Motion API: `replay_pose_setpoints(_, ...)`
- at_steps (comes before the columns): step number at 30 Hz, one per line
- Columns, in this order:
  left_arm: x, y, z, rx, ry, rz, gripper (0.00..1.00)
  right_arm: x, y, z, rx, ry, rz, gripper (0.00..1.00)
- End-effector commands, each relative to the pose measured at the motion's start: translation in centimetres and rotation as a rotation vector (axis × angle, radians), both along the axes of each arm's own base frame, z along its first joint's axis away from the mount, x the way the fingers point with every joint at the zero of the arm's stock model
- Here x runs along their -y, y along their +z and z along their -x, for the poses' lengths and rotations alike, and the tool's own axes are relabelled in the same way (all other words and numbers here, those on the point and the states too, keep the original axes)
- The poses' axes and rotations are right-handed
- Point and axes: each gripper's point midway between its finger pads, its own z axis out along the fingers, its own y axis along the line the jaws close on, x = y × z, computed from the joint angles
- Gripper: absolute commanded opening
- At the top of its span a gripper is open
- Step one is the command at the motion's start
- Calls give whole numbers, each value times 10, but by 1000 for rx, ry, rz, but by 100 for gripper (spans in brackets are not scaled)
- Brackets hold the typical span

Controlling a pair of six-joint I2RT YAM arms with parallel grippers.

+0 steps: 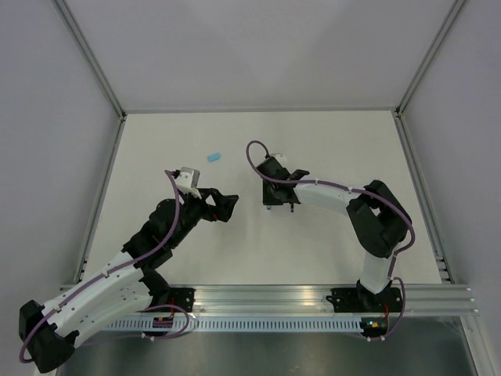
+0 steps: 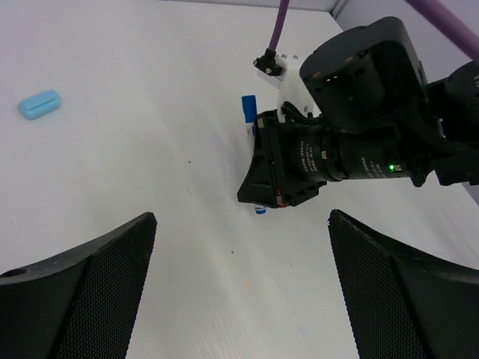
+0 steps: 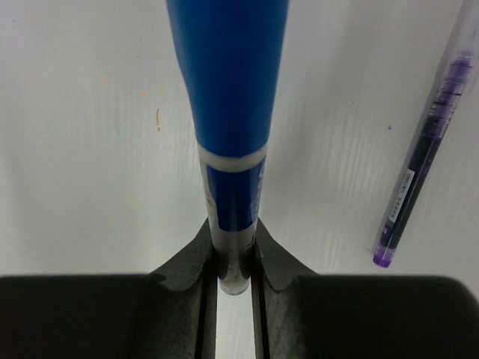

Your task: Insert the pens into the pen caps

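1. Check the right gripper (image 3: 233,250): it pinches a blue pen (image 3: 228,90) near one end. In the right wrist view the pen runs out toward 12 o'clock.
2. Note the purple-ink pen (image 3: 423,153) lying on the table (image 3: 82,187) at 2 o'clock from the right gripper, apart from it.
3. Check the left gripper (image 2: 241,221): it is spread wide and holds nothing. The right gripper and the blue pen sit just ahead of it at 12 o'clock.
4. Locate the light blue block (image 1: 213,157): in the top view it lies on the table at 11 o'clock from the left gripper, apart from both grippers.
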Motion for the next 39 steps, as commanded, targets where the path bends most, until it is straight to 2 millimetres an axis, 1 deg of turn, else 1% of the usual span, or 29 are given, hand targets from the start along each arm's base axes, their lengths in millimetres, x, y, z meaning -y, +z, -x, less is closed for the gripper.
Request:
replay_pose_setpoints(1,-12,0,-7,31,59,-44,100,4,3,-16,-14,-111,38,16)
replay_pose_setpoints(2,-12,1,-7,32,60,-46,100,4,5,-20,-10,-126,49,17)
replay_pose_setpoints(3,-11,-1,-8,28,60,-52,100,11,-4,-19,-35,-145,81,18)
replay_pose_setpoints(5,-10,-2,-8,23,53,-55,100,14,-11,-20,-52,-163,89,23)
replay_pose_setpoints(8,-6,-4,-9,15,42,-64,100,23,-18,-21,-69,-191,126,25)
replay_pose_setpoints(10,-5,-9,-11,-1,43,-78,100,35,-26,-20,-87,-216,163,26)
replay_pose_setpoints(11,-5,-8,-12,-1,45,-81,100,42,-30,-18,-92,-231,180,27)
replay_pose_setpoints(12,-5,-11,-12,-7,46,-86,100,47,-30,-21,-85,-248,182,28)
replay_pose_setpoints(14,-4,-11,-13,-9,48,-87,100,51,-37,-18,-102,-245,181,31)
replay_pose_setpoints(19,-7,-11,-13,-4,58,-87,100,53,-39,-17,-104,-216,198,38)
replay_pose_setpoints(23,-7,-10,-13,-1,58,-87,100,49,-37,-17,-100,-181,187,38)
replay_pose_setpoints(26,-7,-12,-14,-4,59,-91,100,47,-28,-20,-83,-163,184,39)
replay_pose_setpoints(28,-6,-12,-14,-5,59,-89,100,50,-21,-19,-81,-153,200,39)
replay_pose_setpoints(29,-6,-13,-14,-6,57,-93,100,50,-11,-22,-66,-152,190,40)
replay_pose_setpoints(32,-7,-15,-15,-6,67,-93,100,56,6,-19,-54,-143,187,41)
replay_pose_setpoints(33,-8,-16,-15,-5,71,-91,100,61,22,-21,-29,-154,174,42)
replay_pose_setpoints(34,-8,-17,-15,-1,75,-86,100,64,28,-21,-22,-157,166,44)
replay_pose_setpoints(35,-8,-17,-16,-1,75,-83,100,67,42,-23,7,-147,153,45)
replay_pose_setpoints(37,-6,-16,-15,-1,67,-75,100,81,54,-30,19,-167,148,50)
replay_pose_setpoints(38,-4,-15,-14,-2,53,-68,100,85,69,-36,45,-164,138,50)
replay_pose_setpoints(39,-2,-16,-13,-4,45,-67,100,96,74,-41,36,-175,136,51)
